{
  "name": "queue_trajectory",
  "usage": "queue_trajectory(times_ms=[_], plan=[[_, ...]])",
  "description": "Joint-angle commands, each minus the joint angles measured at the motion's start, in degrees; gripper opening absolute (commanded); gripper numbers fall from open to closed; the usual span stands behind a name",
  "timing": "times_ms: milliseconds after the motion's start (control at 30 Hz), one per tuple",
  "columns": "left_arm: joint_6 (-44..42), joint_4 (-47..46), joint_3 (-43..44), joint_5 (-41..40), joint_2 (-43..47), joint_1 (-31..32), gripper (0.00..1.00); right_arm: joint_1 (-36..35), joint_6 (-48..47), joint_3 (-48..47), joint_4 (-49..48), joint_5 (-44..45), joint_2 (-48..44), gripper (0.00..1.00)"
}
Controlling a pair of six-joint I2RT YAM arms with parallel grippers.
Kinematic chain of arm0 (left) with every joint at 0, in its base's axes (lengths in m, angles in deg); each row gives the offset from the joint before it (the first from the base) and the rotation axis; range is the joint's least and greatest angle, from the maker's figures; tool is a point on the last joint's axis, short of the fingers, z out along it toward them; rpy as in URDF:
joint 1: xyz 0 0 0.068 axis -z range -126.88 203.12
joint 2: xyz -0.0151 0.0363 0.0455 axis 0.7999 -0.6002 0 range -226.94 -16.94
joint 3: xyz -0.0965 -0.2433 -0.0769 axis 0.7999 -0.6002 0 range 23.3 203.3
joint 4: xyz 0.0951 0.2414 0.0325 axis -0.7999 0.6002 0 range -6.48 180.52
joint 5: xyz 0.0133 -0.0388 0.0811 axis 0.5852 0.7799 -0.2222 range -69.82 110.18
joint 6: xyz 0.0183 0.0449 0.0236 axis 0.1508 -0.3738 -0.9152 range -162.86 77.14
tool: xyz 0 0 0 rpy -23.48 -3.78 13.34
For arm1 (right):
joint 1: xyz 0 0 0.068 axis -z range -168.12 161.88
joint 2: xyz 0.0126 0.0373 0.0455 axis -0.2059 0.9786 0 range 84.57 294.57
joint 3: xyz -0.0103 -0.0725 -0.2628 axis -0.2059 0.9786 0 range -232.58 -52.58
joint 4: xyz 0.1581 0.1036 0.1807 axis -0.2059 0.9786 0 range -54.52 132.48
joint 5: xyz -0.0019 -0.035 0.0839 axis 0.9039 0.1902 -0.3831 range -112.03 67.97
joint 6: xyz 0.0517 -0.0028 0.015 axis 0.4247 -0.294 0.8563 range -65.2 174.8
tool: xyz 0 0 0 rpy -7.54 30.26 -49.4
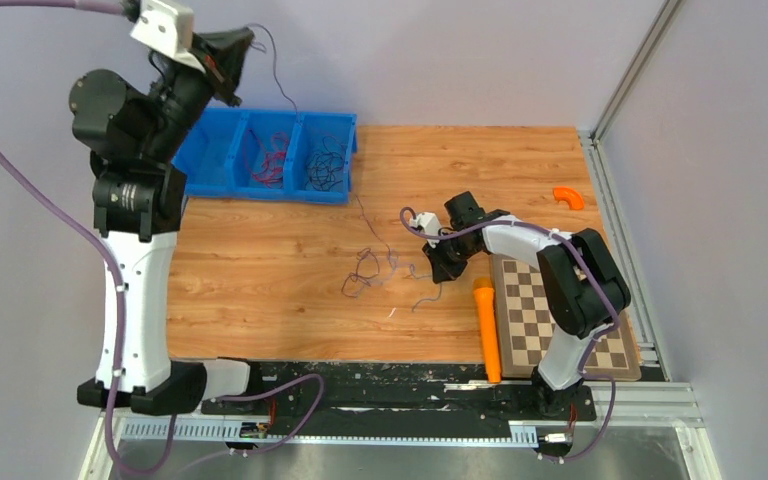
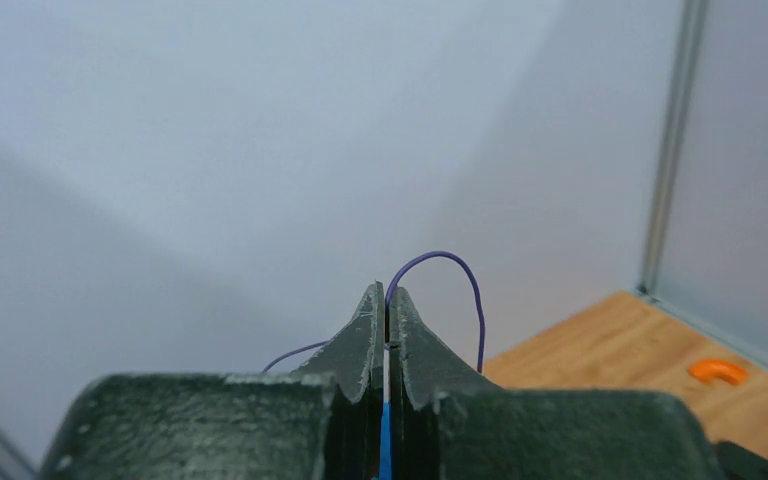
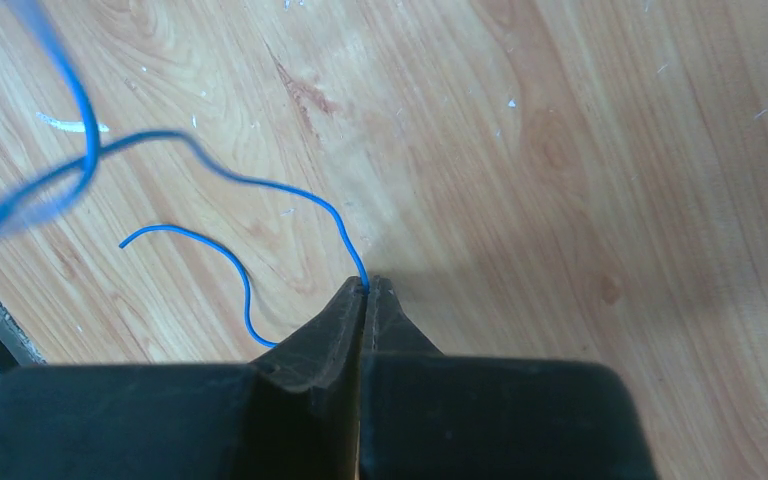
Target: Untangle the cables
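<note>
Jaws of both grippers were clenched, each on a hair-thin wire. The left gripper (image 2: 387,297), raised high near the back wall, pinched a purple wire (image 2: 465,275) at its very tips. The right gripper (image 3: 367,287), low over the table (image 1: 260,290), pinched a wire that looked blue (image 3: 260,185) in its wrist view. Between them a loose tangle (image 1: 365,268) of cables lay on the wood, and the purple wire ran down to it past the front of the blue bin (image 1: 215,150). Whether both grippers held the same wire could not be told.

Probable hazards: a further pull apart might tighten a knot instead of freeing it. So fine a wire, held only at the fingertips, might slip out. The hanging span might snag the bin's rim or the red wires (image 1: 272,160) and black wires (image 1: 325,168) already sorted inside.

An orange stick (image 1: 486,330) and a chessboard (image 1: 560,330) lay just beside the right arm, limiting its sweep. An orange curved piece (image 1: 568,197) lay well apart.
</note>
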Motion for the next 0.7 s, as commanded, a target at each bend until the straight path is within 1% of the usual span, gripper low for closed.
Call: queue_trajectory(times_ms=[0,100,167,200,400,500,567,633,667], plan=[[1.64,-0.2,11.5,-7.84,-5.87,-4.5,0.0,-0.06,-1.48,1.04,-1.63,1.54,0.69,0.0],[2.33,-0.02,15.42,-11.92,-8.72,-7.48,0.0,-0.03,-1.54,1.48,-1.65,1.87,0.66,0.0],[3.62,-0.02,17.69,-13.09,-11.16,-9.81,0.0,0.1,-1.63,1.83,-1.62,2.2,0.62,0.0],[4.59,0.06,18.99,-13.22,-11.68,-11.73,0.0,0.17,-1.74,1.94,-1.61,2.31,0.61,0.0],[8.52,0.75,23.1,-13.23,-15.41,-18.29,0.0,0.82,-2.58,2.59,-1.12,3.51,0.33,0.0],[9.27,1.74,22.8,-8.11,-15.74,-20.19,0.0,1.78,-2.87,2.82,-0.61,3.21,-0.29,0.0],[8.08,1.63,19.57,-6.07,-14.5,-20.32,0.0,2.15,-2.98,2.79,-0.1,3.2,-0.97,0.0],[7.44,2.13,16.57,-2.17,-12.85,-20.43,0.0,2.66,-2.98,2.69,0.11,3.02,-1.68,0.0],[7.42,2.97,15.55,3.46,-12.34,-20.4,0.0,2.81,-2.76,2.52,0.25,2.72,-2.01,0.0]])
